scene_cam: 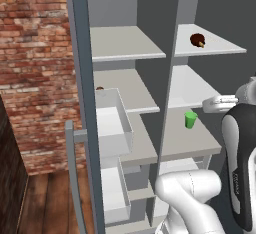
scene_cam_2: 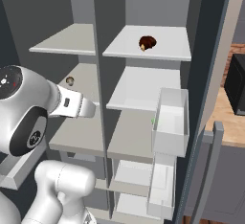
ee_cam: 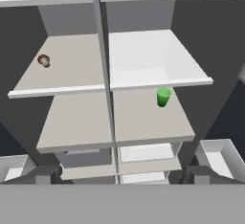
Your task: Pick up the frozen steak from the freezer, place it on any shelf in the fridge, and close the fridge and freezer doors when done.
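A: Hand view has the fingers [ee_cam: 118, 173] spread wide, empty. Where's the steak [scene_cam_2: 147, 42]?
B: Top shelf [scene_cam_2: 167, 50], right-hand column, well above the green cup [ee_cam: 163, 96]. Both doors hang open, probably so the arm can reach in

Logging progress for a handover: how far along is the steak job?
Done: nothing yet; the frozen steak lies on the top shelf of the freezer. In hand: nothing; the end effector is open and empty. Left: the steak is to go on a fridge shelf; the freezer door and fridge door both stand open, to be closed.
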You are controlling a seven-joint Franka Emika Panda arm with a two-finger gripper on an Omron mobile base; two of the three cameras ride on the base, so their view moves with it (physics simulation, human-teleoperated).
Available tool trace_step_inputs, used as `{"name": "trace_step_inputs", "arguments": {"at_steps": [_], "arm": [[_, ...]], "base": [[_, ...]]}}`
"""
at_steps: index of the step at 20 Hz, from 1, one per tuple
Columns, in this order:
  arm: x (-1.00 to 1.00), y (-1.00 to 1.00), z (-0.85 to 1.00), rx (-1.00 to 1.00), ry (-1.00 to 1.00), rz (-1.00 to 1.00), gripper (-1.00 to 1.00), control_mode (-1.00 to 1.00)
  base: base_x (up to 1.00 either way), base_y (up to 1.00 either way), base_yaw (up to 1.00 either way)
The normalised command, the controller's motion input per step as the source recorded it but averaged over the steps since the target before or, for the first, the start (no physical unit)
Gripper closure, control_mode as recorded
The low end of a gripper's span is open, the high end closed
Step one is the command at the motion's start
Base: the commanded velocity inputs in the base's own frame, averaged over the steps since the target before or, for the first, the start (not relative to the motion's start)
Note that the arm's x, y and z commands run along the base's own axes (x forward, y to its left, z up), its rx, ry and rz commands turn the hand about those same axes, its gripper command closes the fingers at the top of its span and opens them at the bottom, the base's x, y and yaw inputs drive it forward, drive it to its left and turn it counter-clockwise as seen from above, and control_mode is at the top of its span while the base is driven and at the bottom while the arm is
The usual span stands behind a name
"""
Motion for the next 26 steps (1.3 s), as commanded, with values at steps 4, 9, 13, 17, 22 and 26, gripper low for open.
{"name": "trace_step_inputs", "arguments": {"at_steps": [4,9,13,17,22,26], "arm": [[0.00,0.00,0.00,0.00,0.00,0.00,-1.00,-1.00],[0.00,0.00,0.00,0.00,0.00,0.00,-1.00,-1.00],[0.00,0.00,0.00,0.00,0.00,0.00,-1.00,-1.00],[0.00,0.00,0.00,0.00,0.00,0.00,-1.00,-1.00],[0.00,0.00,0.00,0.00,0.00,0.00,-1.00,1.00],[0.00,0.00,0.00,0.00,0.00,0.00,-1.00,1.00]], "base": [[0.00,0.00,0.00],[0.00,0.00,0.00],[0.00,0.00,0.00],[0.00,0.00,0.00],[-0.01,0.00,0.00],[-0.21,0.00,0.00]]}}
